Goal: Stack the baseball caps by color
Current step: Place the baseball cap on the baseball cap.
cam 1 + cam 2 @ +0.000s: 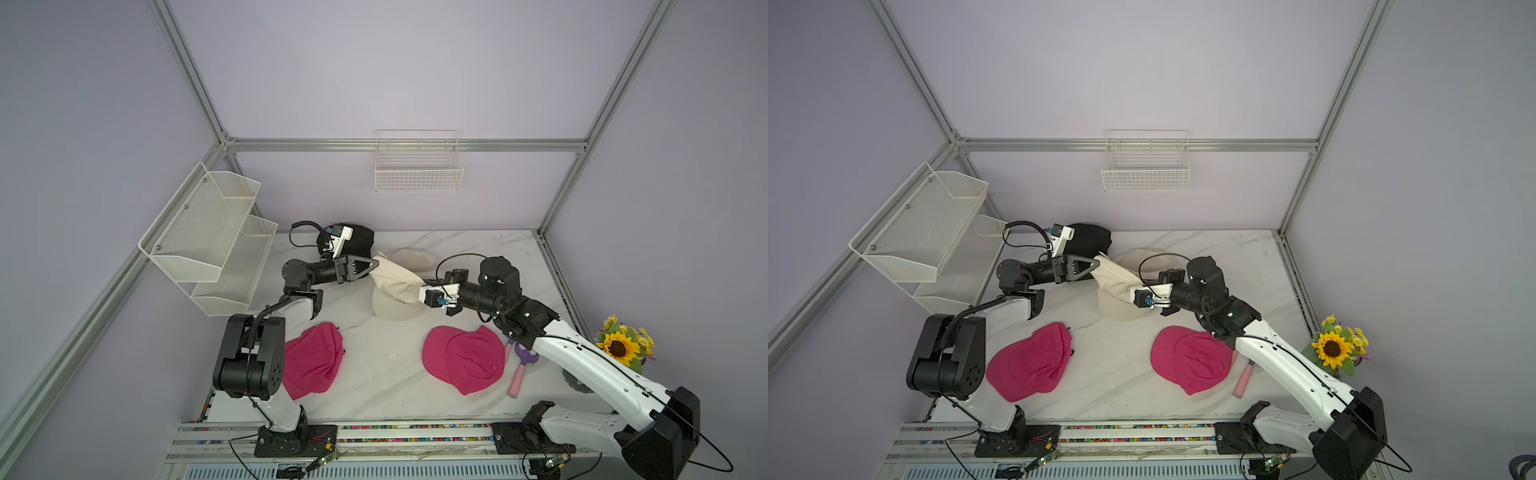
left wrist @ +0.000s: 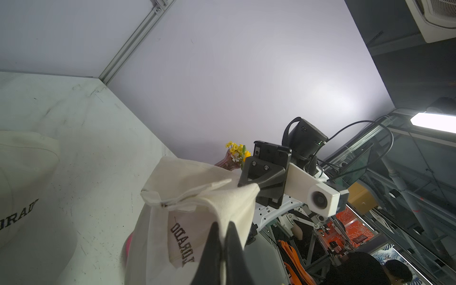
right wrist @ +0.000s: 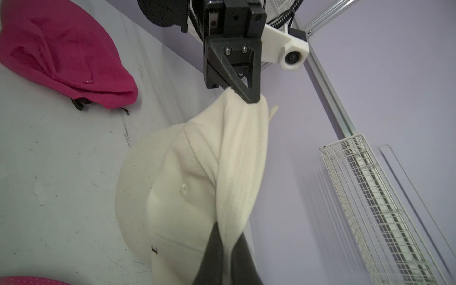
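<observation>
A cream cap (image 1: 395,277) is being held up off the marble surface (image 1: 374,374) by both arms at once, with its cloth being stretched between them. The left end effector (image 1: 376,262) is being kept fully closed on one edge of the cloth. In the left wrist view its black fingers (image 2: 214,246) are being pressed together with only fabric of the cap (image 2: 197,195) between them. The right end effector (image 1: 420,286) is being kept closed in the same way on the opposite edge. In the right wrist view a fold of the same cap (image 3: 241,148) is being pinched by its fingers (image 3: 214,256).

On the cap's hanging front panel, the black capitals "LORADO" are being shown upside down. A cream brim (image 1: 392,312) is being seen below the stretched cloth, between the two end effectors and close to the surface. Whether it is touching the surface cannot be told.

A second cream cap (image 1: 415,254) is lying just beyond the two end effectors. In the left wrist view (image 2: 24,172) its black lettering is being cut off, and only "RA" is being read with certainty.

A black cap (image 1: 359,241) is lying just beyond the left end effector and is partly being hidden by that wrist's camera. One pink cap (image 1: 316,359) is lying much nearer the robot than the left end effector, against that arm. The other pink cap (image 1: 461,357) is lying much nearer the robot than the right end effector.
</observation>
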